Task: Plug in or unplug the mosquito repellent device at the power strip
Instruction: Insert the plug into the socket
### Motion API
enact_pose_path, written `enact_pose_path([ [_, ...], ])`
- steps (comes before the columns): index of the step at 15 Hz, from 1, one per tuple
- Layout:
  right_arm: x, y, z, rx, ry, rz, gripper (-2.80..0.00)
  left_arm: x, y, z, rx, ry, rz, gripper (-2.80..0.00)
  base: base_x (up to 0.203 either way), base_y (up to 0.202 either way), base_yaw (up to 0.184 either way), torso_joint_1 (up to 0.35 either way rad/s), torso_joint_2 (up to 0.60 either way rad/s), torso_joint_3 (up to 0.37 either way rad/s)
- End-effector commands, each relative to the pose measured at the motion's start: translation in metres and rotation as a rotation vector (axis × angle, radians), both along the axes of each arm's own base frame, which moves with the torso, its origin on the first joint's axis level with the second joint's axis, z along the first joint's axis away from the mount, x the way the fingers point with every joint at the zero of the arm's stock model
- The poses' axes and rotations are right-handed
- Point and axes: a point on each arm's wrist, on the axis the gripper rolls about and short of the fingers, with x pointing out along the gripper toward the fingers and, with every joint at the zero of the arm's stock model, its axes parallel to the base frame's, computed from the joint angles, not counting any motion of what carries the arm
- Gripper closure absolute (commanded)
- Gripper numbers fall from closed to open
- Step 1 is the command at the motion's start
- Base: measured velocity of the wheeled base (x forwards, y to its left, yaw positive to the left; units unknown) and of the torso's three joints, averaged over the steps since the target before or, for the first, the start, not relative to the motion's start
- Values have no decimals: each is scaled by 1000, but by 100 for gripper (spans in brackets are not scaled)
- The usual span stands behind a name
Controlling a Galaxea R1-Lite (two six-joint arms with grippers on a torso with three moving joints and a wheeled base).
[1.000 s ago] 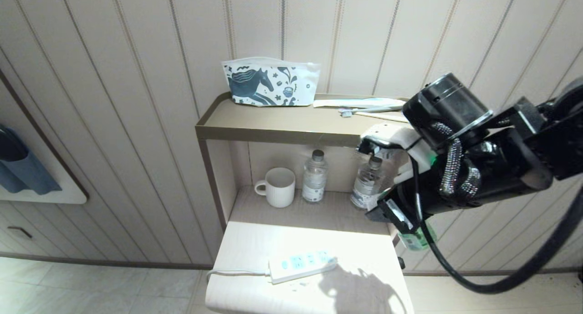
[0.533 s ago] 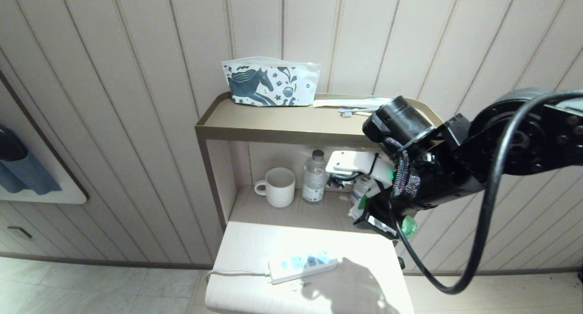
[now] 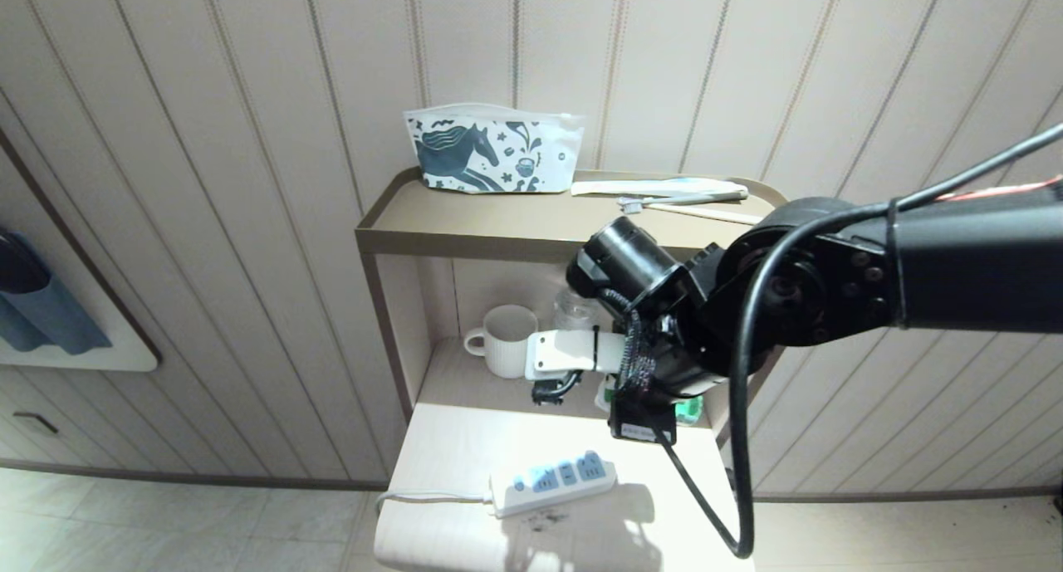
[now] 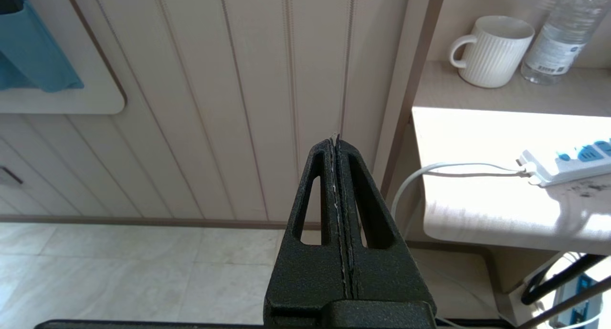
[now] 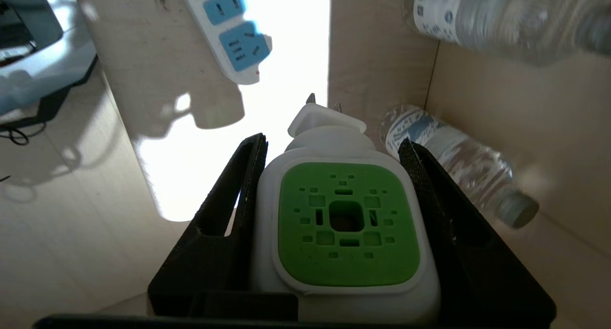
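Head view: white flat power strip with light-blue sockets (image 3: 553,479) is seen at 7 o'clock of right gripper (image 3: 644,406).

Right wrist: white-headed green mosquito repellent device (image 5: 346,228) is clamped, prongs aimed at strip.

Left wrist: left gripper (image 4: 336,147) is closed, empty.

Light: strong glare on the tabletop (image 3: 465,439), nearly white.
Shadow: the arm's shadow falls beside the power strip (image 3: 552,481).
Blur: water bottles (image 5: 501,18) smeared in the right wrist view.

Power strip (image 3: 554,477) on table (image 3: 432,456), mug (image 3: 505,340) behind.
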Motion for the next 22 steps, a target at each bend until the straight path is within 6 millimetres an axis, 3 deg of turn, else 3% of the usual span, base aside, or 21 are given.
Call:
enact_pose_path([
  [1,1,13,-15,-46,24,40,0,0,0,0,0,0,0,0,0,0,0,0,0,0],
  [4,5,28,-37,-128,49,132,0,0,0,0,0,0,0,0,0,0,0,0,0,0],
  [6,6,29,-38,-132,50,136,0,0,0,0,0,0,0,0,0,0,0,0,0,0],
  [8,12,36,-60,-197,89,180,0,0,0,0,0,0,0,0,0,0,0,0,0,0],
  [11,17,37,-80,-296,122,276,0,0,0,0,0,0,0,0,0,0,0,0,0,0],
  [13,17,37,-82,-299,124,279,0,0,0,0,0,0,0,0,0,0,0,0,0,0],
  [15,21,42,-102,-331,161,292,0,0,0,0,0,0,0,0,0,0,0,0,0,0],
  [22,25,49,-114,-359,171,337,0,0,0,0,0,0,0,0,0,0,0,0,0,0],
])
